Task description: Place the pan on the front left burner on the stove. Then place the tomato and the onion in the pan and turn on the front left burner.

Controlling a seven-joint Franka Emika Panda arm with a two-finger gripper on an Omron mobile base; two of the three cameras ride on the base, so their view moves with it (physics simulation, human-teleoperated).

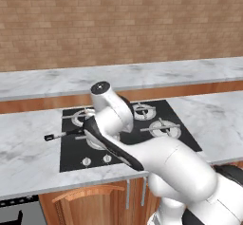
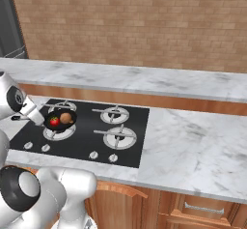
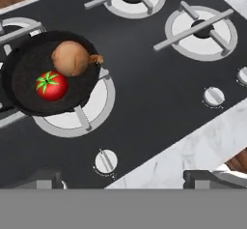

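On the marbled white desk [image 2: 193, 136], the flat glossy black stove [image 3: 144, 93] carries a loaded pan.
Round black shallow pan [image 3: 29, 85] sits on the silver-ringed front left burner [image 3: 96, 109]; inside lie the smooth brown onion [image 3: 71, 58] and bright red tomato [image 3: 51, 85], just beside each other. Pincer [image 3: 123, 178] hovers above a knob, released and holding nothing.

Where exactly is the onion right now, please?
The onion lies inside the pan beside the tomato, on the stove's front left burner.
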